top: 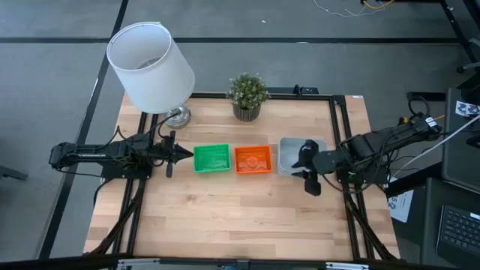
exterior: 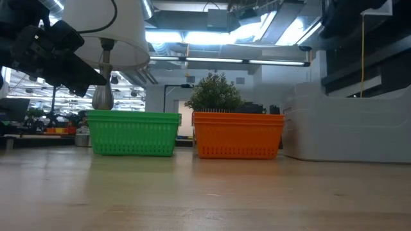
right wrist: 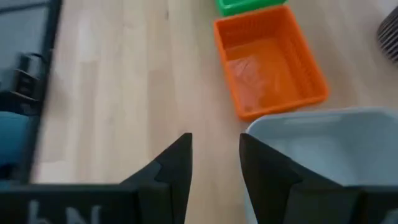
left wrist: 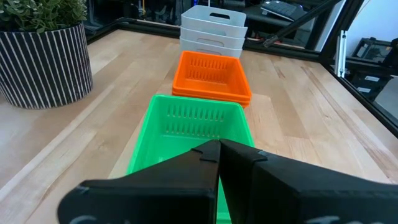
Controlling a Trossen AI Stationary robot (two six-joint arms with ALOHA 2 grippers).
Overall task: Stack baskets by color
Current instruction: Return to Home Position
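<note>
Grey stack (top: 289, 150) is sitting under and just ahead of the right gripper (top: 303, 166). In the right wrist view its rim is running alongside one finger while the other finger is hanging over bare table (top: 225, 217). Can't tell whether finger and rim are touching. The right gripper's fingers are standing apart with nothing between them.

Orange stack (top: 253, 160) is lying next ahead of that gripper, just beside the grey, and the green stack (top: 211, 158) is lying beyond it. The three are forming one straight row, and its long axis is running along the line between the two grippers.

Left gripper (top: 184, 153) is pointing at the green stack's short end from just beside it, fingers pressed together, gripping nothing.

Judgement: sorting is looking done, so only the retreat is left. The right arm is sitting closer over a stack, so it's needing lift first, then a pull-back along its own axis. A sideways sweep would be risking the grey rim. The left arm is looking clear for a straight pull-back.
</note>
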